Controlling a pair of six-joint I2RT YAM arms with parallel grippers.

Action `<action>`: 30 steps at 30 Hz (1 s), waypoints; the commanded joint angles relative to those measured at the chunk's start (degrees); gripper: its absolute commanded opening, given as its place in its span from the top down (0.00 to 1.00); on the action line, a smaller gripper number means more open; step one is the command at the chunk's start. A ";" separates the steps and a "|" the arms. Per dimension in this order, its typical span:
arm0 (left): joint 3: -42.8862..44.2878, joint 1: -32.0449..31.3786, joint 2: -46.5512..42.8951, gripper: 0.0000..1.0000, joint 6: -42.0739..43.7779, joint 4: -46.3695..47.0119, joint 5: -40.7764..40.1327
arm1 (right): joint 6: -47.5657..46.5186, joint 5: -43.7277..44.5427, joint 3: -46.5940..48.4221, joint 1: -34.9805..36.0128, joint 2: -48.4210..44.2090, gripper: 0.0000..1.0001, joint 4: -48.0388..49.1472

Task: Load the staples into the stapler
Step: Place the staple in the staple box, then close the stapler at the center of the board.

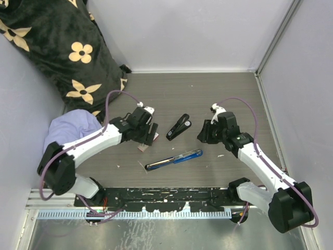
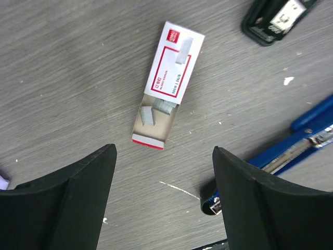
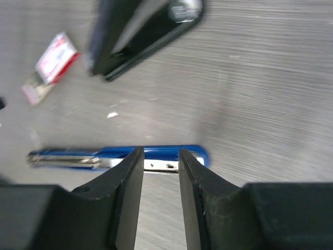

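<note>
At the table's point(image 1: 218, 91) middle, opened staples point(image 2: 166, 86) are framed by the wide-open, empty left gripper point(image 2: 164, 166); right gripper point(image 3: 159, 156) part-open, empty; strip point(image 2: 165, 107) pickup judged next.

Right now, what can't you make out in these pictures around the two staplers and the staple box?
- Staple box: overhead view, mostly hidden under the left hand; in the left wrist view its label print is too small to read.
- Black stapler: left wrist view, cut off by the top edge.
- Blue stapler: right wrist view, blurred, partly hidden behind the right hand.
</note>
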 commanded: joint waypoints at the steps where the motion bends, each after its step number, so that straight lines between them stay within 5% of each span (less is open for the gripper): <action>1: -2.98 0.73 -9.74 0.20 2.93 5.18 1.17 | -3.40 -15.60 0.31 9.21 1.07 0.58 11.48; 6: -8.20 9.57 -19.47 0.05 -1.72 6.25 6.62 | -12.31 -1.01 7.55 28.81 11.03 0.45 12.20; 16: -17.21 33.67 -34.20 0.00 -7.32 6.08 26.49 | -28.77 -5.68 11.95 38.45 25.10 0.40 17.73; 30: -23.35 34.85 -37.77 0.01 -9.77 9.92 23.70 | -41.84 -5.98 18.23 46.06 37.89 0.38 19.12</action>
